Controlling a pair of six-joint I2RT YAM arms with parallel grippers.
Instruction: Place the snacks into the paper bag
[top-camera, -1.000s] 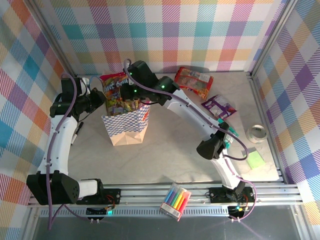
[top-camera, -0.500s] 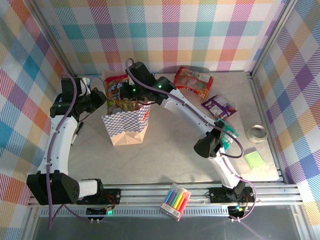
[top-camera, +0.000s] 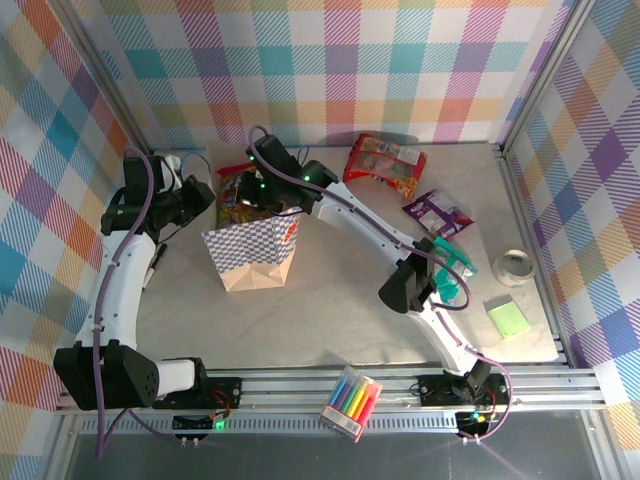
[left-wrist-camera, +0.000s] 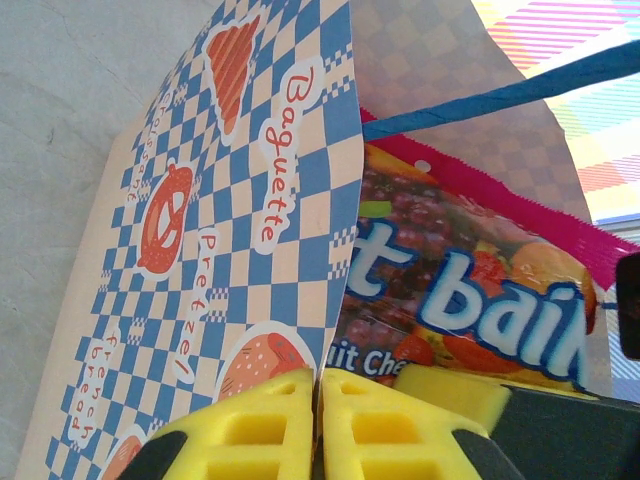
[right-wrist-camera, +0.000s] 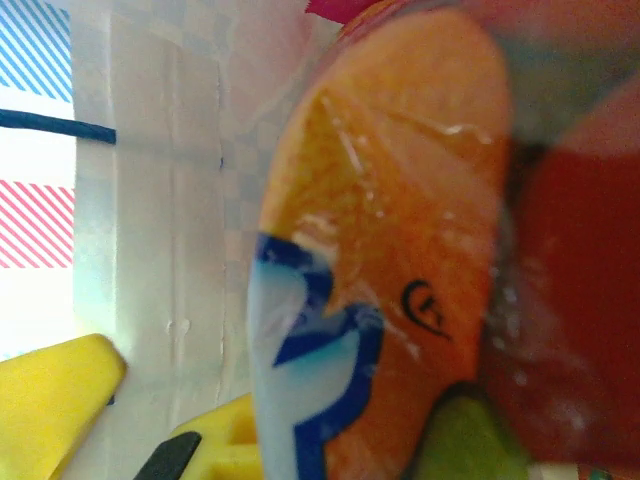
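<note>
Fingers (right-wrist-camera: 55, 400) of R gripper (top-camera: 244, 196) pinch candy packet (right-wrist-camera: 400, 250), now lower into paper bag (top-camera: 250, 255) vs 1 s ago; L gripper (left-wrist-camera: 320, 400) clamped on bag rim; table (top-camera: 330, 305) near-side open.

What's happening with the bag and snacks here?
The left fingers pinch the rim of the paper bag, holding it upright and open. The right fingers grip a pink-edged candy packet partway down in the bag's mouth. A red packet, a purple packet and a teal packet lie on the table to the right, not yet bagged.
</note>
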